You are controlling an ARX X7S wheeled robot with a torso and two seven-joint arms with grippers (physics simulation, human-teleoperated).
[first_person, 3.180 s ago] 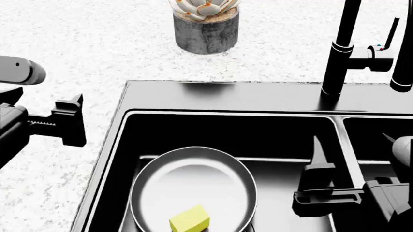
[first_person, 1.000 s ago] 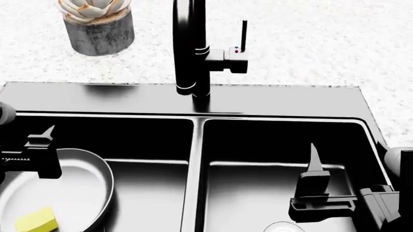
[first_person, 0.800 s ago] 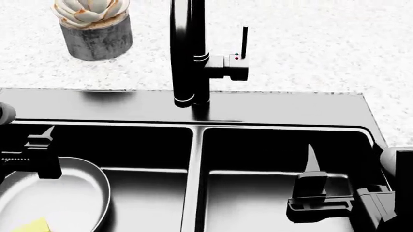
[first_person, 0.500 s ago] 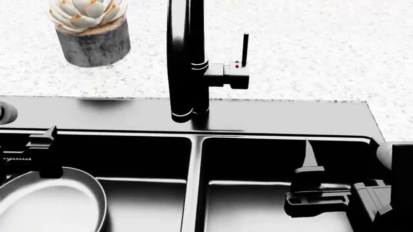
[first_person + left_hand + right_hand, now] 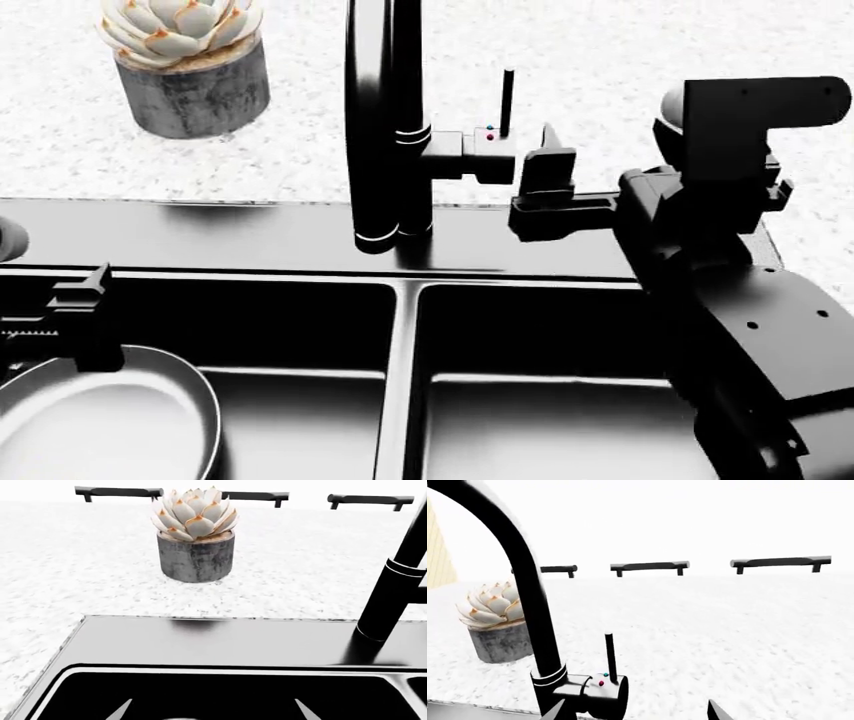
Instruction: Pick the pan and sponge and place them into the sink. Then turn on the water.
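Right claw (image 5: 545,190) hangs open beside the sink's (image 5: 400,290) black faucet (image 5: 380,120).

The sink (image 5: 561,330) is a glossy black rectangular unit with two basins side by side, divided by a narrow central ridge, set into a pale speckled counter. A flat black deck runs along its far edge. The faucet (image 5: 384,120) stands upright on that deck, in line with the divider: a tall black column with a thin vertical lever on a side block to its right. The pan (image 5: 114,420) lies flat in the left basin at the near left; it is round and shallow, with a shiny pale interior and thin rim, partly cut off by the frame edge.
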